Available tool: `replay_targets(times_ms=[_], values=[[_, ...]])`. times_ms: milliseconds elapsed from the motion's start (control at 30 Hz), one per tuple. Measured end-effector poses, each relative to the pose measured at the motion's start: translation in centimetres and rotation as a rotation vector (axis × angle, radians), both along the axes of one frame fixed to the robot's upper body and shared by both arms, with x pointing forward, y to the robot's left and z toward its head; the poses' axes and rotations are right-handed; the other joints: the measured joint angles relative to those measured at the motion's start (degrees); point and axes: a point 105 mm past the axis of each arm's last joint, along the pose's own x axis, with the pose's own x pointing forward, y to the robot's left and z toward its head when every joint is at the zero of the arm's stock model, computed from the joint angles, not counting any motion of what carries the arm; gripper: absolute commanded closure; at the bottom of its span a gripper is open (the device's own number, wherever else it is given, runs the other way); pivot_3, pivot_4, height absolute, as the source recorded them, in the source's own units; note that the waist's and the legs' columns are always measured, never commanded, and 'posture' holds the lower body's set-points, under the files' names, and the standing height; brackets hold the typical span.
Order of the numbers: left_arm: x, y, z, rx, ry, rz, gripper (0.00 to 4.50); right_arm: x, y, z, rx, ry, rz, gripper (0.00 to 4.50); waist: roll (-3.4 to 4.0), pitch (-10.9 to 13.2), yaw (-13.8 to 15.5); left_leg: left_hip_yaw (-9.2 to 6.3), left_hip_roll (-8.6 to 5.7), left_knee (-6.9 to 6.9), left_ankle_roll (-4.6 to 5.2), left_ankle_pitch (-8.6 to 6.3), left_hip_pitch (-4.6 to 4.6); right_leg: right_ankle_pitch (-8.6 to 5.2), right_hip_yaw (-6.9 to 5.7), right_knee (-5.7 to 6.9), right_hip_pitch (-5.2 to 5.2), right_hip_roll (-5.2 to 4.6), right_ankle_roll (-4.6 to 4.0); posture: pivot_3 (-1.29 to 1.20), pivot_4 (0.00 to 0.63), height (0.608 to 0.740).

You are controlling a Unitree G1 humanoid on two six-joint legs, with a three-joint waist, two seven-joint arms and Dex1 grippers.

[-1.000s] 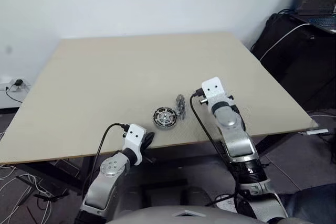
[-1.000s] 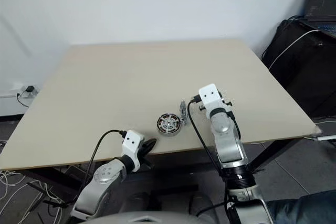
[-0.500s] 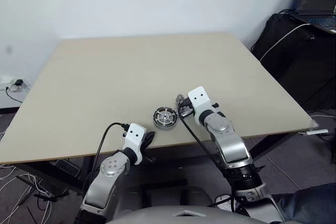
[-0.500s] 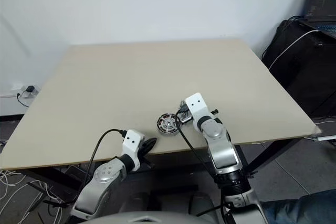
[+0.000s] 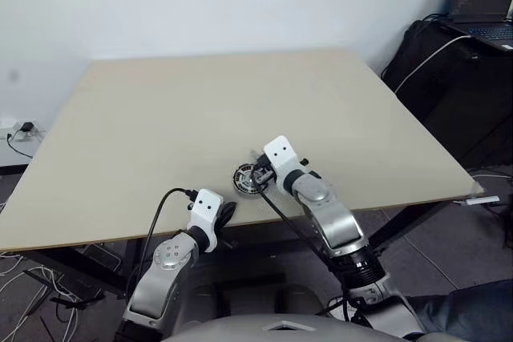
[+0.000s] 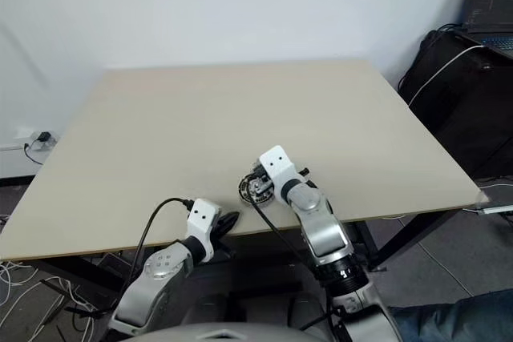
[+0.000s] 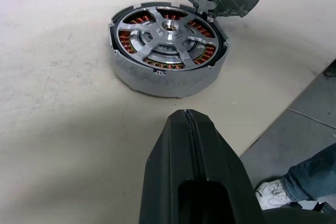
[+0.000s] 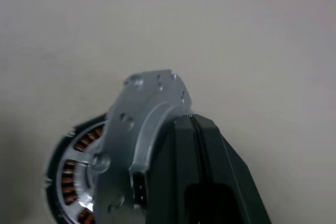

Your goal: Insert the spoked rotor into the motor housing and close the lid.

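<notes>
Motor housing: the motor housing (image 7: 167, 51) lies flat on the bench (image 5: 200, 110), near the front edge, with copper windings visible
Spoked rotor: the spoked rotor (image 7: 167, 34) sits inside the housing, its silver spokes meet at the centre hub
Lid: the lid (image 8: 137, 129) is held tilted, on its edge, just beside and partly above the housing
Right tool: the right tool (image 8: 193, 129) is clenched on the lid, the fingers pressed together at its rim
Left tool: the left tool (image 7: 186, 121) is clenched and grasps nothing; it hangs at the bench edge, the housing lies near, in front of its tips, not touching
</notes>
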Motion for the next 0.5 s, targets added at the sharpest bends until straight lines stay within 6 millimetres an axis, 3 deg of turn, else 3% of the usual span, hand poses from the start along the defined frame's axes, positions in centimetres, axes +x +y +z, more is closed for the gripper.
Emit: replay_targets(times_ms=[300,500], values=[[0.0,0.2,-0.1,0.003,0.001,0.007,4.50,0.0,1.6,-3.2,-0.028,0.076,0.046,4.48,-0.01,-0.01,0.00,0.02,0.00,0.01,0.00,0.00,0.00,0.00,0.00,0.01,0.02,0.00,0.00,0.00,0.000,0.740],[0.0,0.3,-0.1,0.003,0.002,0.008,4.50,0.7,2.2,-3.7,-0.019,0.076,0.042,4.48,-0.03,-0.06,-0.16,0.02,0.01,0.01,0.00,0.00,0.19,0.00,0.00,0.03,0.20,0.00,0.00,0.00,0.000,0.740]])
